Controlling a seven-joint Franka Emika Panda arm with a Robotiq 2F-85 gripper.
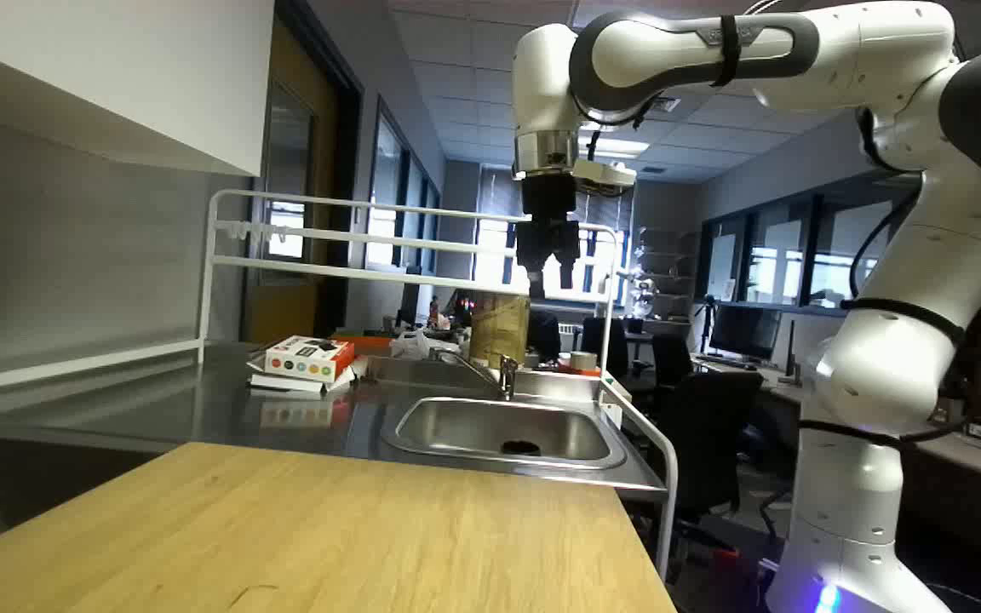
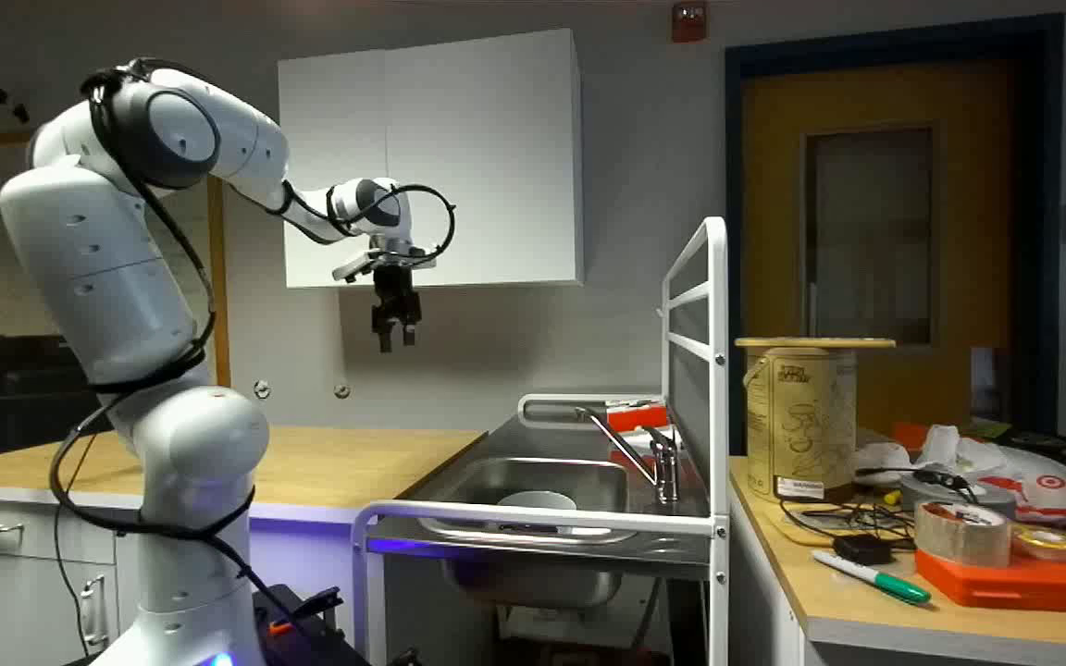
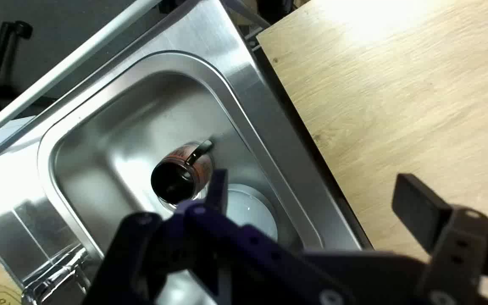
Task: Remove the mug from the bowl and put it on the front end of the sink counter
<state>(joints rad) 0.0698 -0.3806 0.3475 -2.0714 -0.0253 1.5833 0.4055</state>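
Observation:
The mug (image 3: 197,163), dark inside with a reddish-brown body and a dark handle, is in the sink basin in the wrist view; I cannot tell if it is upright or tilted. A pale round bowl (image 3: 254,212) is in the basin beside it, partly hidden by a finger; it also shows in an exterior view (image 2: 538,500). The steel sink counter (image 3: 271,140) also shows in both exterior views (image 1: 226,404) (image 2: 533,439). My gripper (image 3: 311,199) is open and empty, pointing down high above the counter in both exterior views (image 1: 551,277) (image 2: 397,339).
A faucet (image 1: 506,375) (image 2: 666,467) stands behind the basin. A white tubular rack frame (image 2: 716,314) rises along the back, with low side rails (image 2: 533,516). A red-and-white box (image 1: 307,358) lies on the counter. A wooden tabletop (image 1: 312,528) adjoins it. A white cabinet (image 2: 477,157) hangs above.

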